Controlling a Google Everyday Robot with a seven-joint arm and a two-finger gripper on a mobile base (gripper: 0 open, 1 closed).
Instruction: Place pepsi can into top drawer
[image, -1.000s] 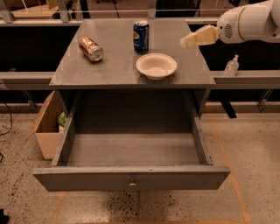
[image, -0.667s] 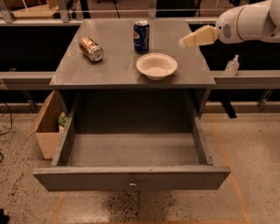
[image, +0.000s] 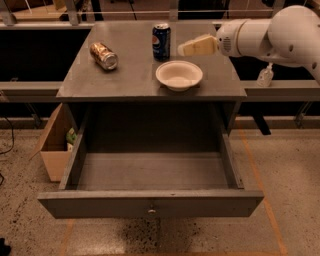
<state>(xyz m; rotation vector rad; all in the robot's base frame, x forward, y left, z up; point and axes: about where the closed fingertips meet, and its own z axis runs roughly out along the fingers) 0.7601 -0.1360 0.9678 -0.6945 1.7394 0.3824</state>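
So the pepsi can is standing upright at the top centre of the frame, toward the back of the cabinet top. The gripper sits just right of it, at about the same height and not touching. Honestly can't tell from this angle whether the gripper is spread or pressed together. The top drawer is pulled all the way out across the lower half of the frame, so nothing's been placed yet.

What I'd worry about:
- The gripper comes in from the side, and a nudge instead of a clean grab could tip the can or shove it left toward the gold-brown can lying on its side at upper left.
- The white bowl sits just in front of the can and below the gripper. Dropping too low on the approach, or dragging the can straight forward to the drawer, could clip the bowl and push it off the front edge.

Versus the earlier frame, the gripper has slid left from the table's right edge to right beside the can. Both cans, the bowl and the drawer haven't budged.
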